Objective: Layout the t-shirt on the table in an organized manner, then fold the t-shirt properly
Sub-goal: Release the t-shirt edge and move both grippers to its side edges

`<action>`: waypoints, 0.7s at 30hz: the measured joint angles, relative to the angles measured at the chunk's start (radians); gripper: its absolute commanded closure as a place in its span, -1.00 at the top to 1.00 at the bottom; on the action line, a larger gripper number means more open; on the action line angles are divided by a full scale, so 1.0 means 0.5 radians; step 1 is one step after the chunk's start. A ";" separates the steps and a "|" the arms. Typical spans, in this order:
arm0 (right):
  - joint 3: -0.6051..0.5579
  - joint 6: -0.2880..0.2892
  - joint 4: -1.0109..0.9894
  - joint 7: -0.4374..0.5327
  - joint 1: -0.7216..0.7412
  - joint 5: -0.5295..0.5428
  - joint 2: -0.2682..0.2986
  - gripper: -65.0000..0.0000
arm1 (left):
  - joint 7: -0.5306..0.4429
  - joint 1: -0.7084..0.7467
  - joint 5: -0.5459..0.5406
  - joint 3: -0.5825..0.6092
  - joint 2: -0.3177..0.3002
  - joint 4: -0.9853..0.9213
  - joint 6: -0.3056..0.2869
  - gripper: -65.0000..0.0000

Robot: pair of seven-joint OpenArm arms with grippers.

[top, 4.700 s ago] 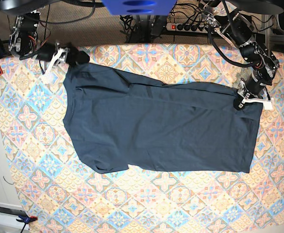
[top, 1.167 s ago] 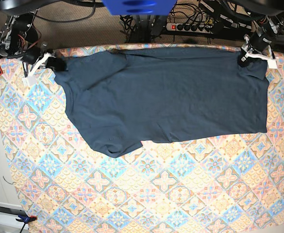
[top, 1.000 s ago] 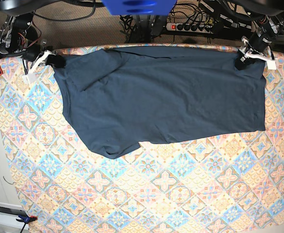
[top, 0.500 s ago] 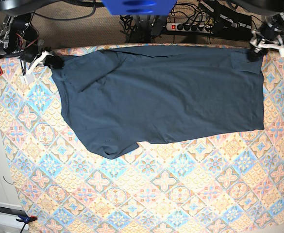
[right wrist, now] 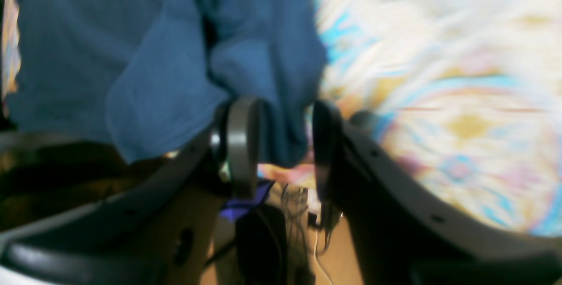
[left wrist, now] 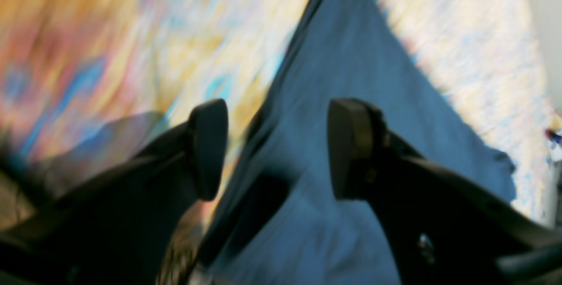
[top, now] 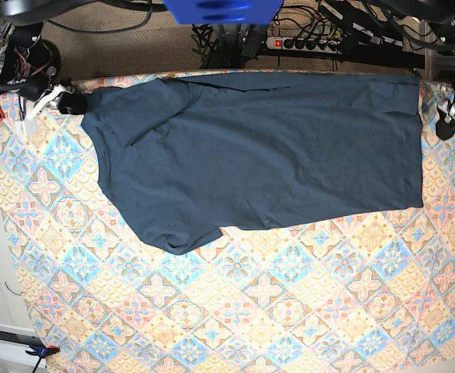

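T-shirt (top: 258, 151) lies spread flat along the far edge of the table (top: 235, 311), long axis running across the base view. Hem end sits toward the table's far corner on the base view's right, shoulder end toward the far corner on its left. One sleeve (top: 176, 233) sticks out toward the table's middle; the other is folded over the body near the far edge. Near half of the table shows bare patterned cloth.

Left gripper (top: 447, 116) is off the shirt, just beside the hem corner at the table's edge on the base view's right. In its wrist view the jaws stand wide apart with nothing between them (left wrist: 276, 149); shirt fabric (left wrist: 351, 78) lies below them, blurred.

Right gripper (top: 56, 99) sits at the shoulder corner by the far edge on the base view's left. In its wrist view the jaws are parted (right wrist: 281, 144) with nothing between them; the shirt's corner lies on the table below. Cannot tell whether the pads touch the fabric; picture is blurred.
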 measured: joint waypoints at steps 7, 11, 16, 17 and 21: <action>0.069 -0.004 0.052 0.007 0.015 0.007 -0.002 -0.37 | 0.019 -0.393 0.396 0.020 -0.050 -0.033 -0.003 0.09; 0.067 -0.004 0.052 0.005 0.021 0.005 -0.010 -0.37 | 0.010 -0.652 0.636 0.194 -0.060 -0.176 -0.008 0.09; 0.044 0.001 0.105 -0.014 0.205 -0.107 -0.014 -0.37 | -0.066 -0.850 0.901 0.337 -0.085 -0.316 0.001 0.09; 0.044 0.000 0.137 0.002 0.236 -0.165 -0.008 -0.37 | -0.105 -0.883 0.938 0.362 -0.082 -0.369 0.008 0.09; -0.043 0.002 0.197 -0.019 0.273 -0.424 -0.007 -0.37 | -0.274 -0.926 1.072 0.387 -0.076 -0.450 -0.002 0.09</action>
